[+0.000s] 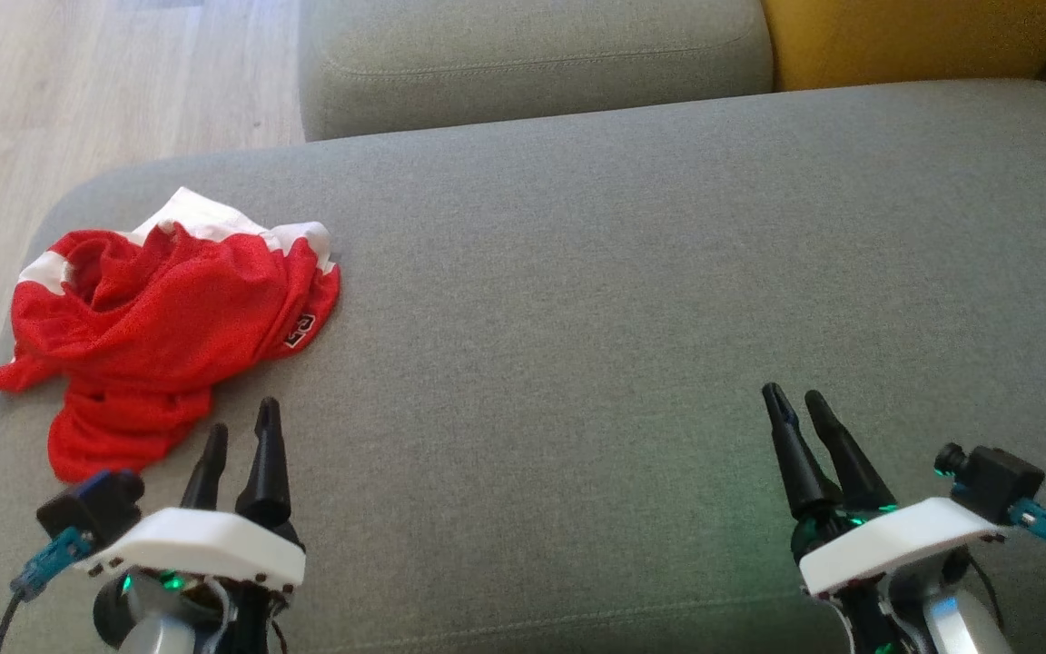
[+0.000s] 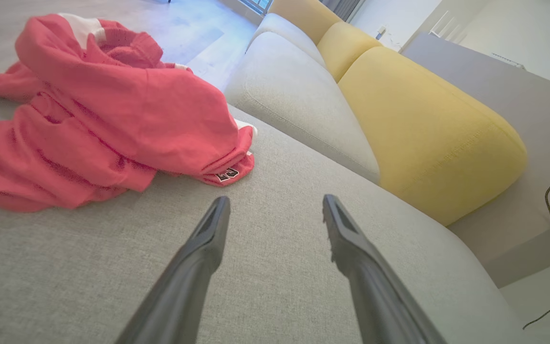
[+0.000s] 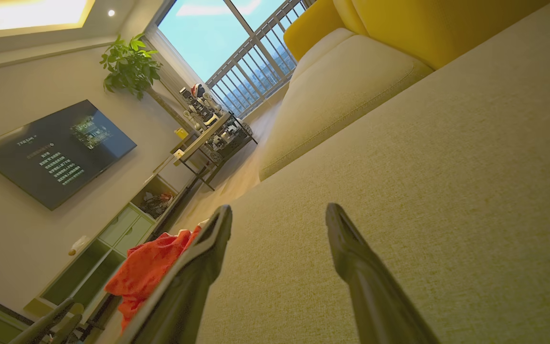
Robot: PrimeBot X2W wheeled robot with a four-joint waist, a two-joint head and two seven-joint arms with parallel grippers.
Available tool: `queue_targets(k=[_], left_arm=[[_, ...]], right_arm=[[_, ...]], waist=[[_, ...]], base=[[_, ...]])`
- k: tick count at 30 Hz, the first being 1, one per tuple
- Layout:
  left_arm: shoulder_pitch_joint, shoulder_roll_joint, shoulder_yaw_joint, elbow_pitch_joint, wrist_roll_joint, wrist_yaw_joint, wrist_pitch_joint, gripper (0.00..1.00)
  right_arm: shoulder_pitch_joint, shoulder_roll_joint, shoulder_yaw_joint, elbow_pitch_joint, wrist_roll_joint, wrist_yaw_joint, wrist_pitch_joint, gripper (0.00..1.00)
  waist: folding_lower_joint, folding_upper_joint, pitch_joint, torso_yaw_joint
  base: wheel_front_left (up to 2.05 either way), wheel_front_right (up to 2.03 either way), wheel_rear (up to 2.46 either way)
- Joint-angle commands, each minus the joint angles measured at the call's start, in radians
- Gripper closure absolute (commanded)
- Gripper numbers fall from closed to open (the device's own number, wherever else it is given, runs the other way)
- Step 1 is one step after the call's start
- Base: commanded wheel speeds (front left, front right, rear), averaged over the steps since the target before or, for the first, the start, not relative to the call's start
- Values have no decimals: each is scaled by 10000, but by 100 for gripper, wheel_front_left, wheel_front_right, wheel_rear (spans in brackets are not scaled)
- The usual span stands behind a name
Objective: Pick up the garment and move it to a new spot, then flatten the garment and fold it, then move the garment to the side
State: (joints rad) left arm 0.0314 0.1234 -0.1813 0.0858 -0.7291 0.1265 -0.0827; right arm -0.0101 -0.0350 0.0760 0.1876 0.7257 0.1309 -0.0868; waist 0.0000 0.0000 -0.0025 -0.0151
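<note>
The big grey sofa seat (image 1: 623, 272) takes up most of what I see. Behind it are a grey back cushion (image 1: 532, 64) and a yellow cushion (image 1: 913, 36), and a pale wood floor (image 1: 105, 82) shows off to the left. Across the room a TV (image 3: 55, 153) hangs on the wall, and a green plant (image 3: 129, 67) sits up near the window (image 3: 217, 43).

The shirt (image 1: 160, 318) is red with white bits. It lies in a crumpled heap at the left end of the seat, close to the edge. It is not flat and it is not folded.

The left gripper (image 1: 241, 414) hovers just beside the heap, on its near side, not touching it. Its fingers (image 2: 198, 267) are spread apart with nothing between them. The right gripper (image 1: 793, 392) is well apart from the shirt, over the bare right part of the seat. Its jaws are spread too, and it holds nothing.

So I think the job has not really started. The shirt has to be picked up, carried to a new spot, smoothed flat, folded, and then moved to the side. All of that is left to do.

Now I count: 1 shirt, 1 sofa seat, 2 grippers, and 2 dark fingers on each, so 4 fingers. I also see 1 TV and 1 plant.
</note>
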Motion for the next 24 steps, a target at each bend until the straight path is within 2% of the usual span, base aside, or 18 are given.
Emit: queue_targets(k=[1,17,24], left_arm=[[-426,219,137,-458,300,72,-167,0],[-310,458,-303,-1045,2087,323,-641,0],[-194,376,-324,-1157,2751,218,-849,0]], right_arm=[[-551,-88,203,-424,-293,-1,-137,0],[-638,-107,610,-28,-1667,-1,-609,0],[-730,-115,478,-62,-2468,-1,-815,0]], waist=[[0,0,-5,0],[0,0,-43,-57],[0,0,-25,-90]], base=[[0,0,0],[0,0,0],[0,0,0]])
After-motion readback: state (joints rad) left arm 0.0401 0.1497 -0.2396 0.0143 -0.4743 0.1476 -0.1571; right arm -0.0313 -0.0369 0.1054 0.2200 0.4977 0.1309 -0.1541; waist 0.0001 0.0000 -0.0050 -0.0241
